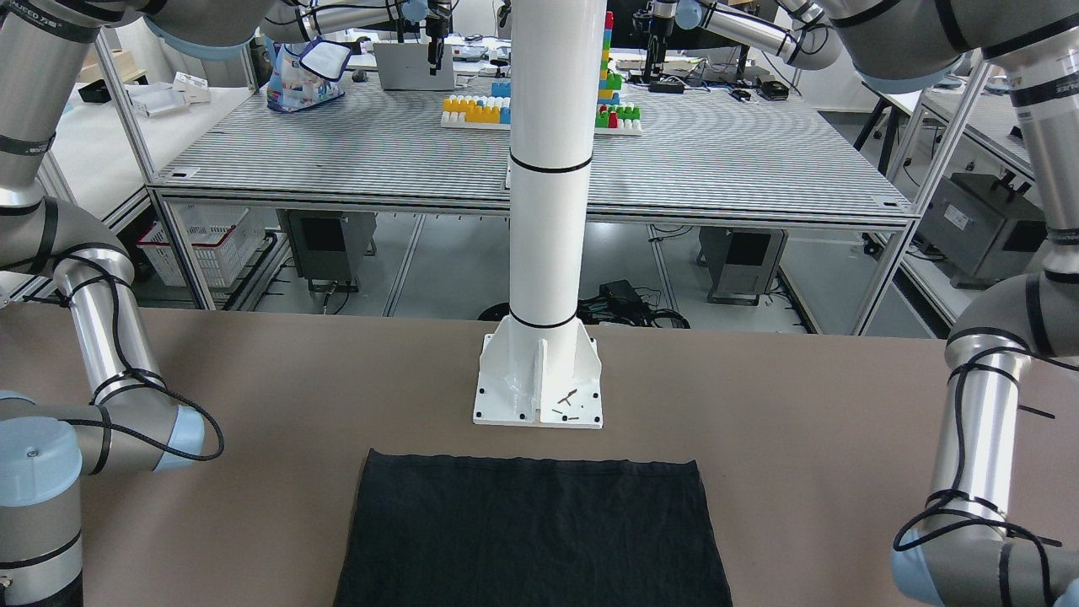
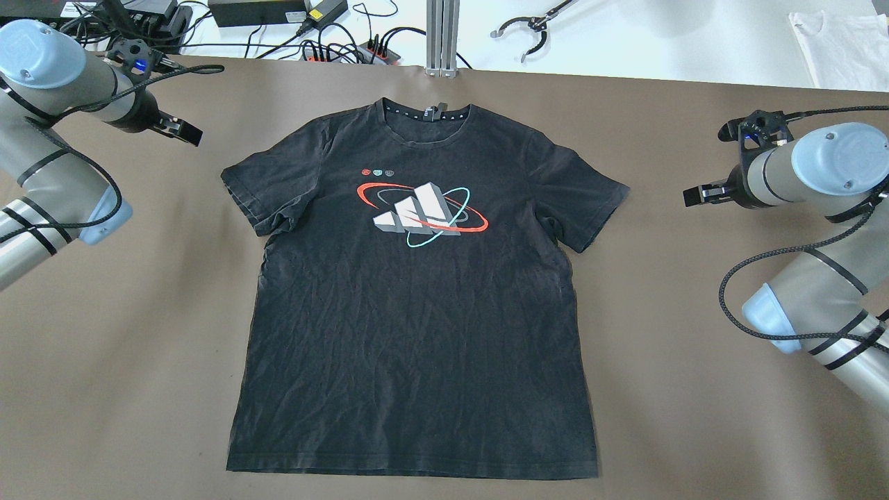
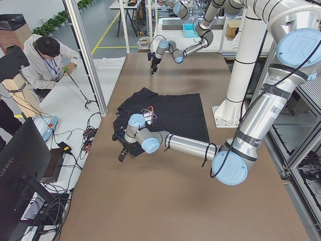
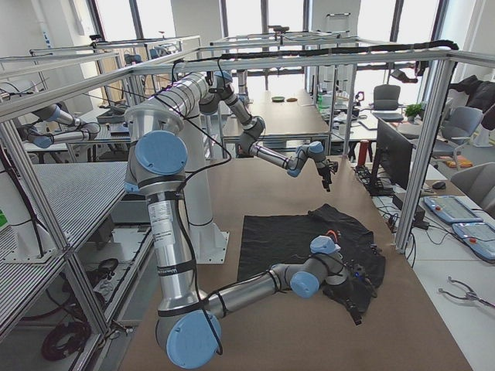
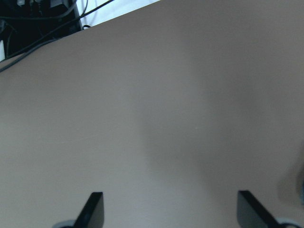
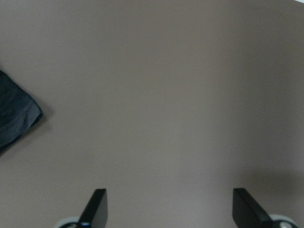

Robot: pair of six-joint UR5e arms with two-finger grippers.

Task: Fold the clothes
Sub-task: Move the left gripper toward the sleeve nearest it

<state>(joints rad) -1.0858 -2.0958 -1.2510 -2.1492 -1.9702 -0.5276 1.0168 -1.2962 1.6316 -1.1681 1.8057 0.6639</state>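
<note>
A black T-shirt point(image 2: 417, 298) with a red, white and teal logo lies flat and face up in the middle of the brown table, collar at the far edge. It also shows in the front-facing view point(image 1: 531, 531). My left gripper point(image 2: 184, 130) hovers over bare table beyond the shirt's left sleeve, open and empty; in the left wrist view its fingertips point(image 5: 92, 211) stand wide apart. My right gripper point(image 2: 698, 194) hovers beside the right sleeve point(image 6: 14, 118), open and empty, with its fingertips point(image 6: 95, 206) wide apart.
The white column's base point(image 1: 539, 392) stands on the table just behind the shirt's hem. Cables and power strips point(image 2: 333, 42) lie past the far edge. A grabber tool point(image 2: 528, 28) and a white cloth point(image 2: 840, 38) lie on the white table beyond. An operator point(image 3: 47, 60) sits there.
</note>
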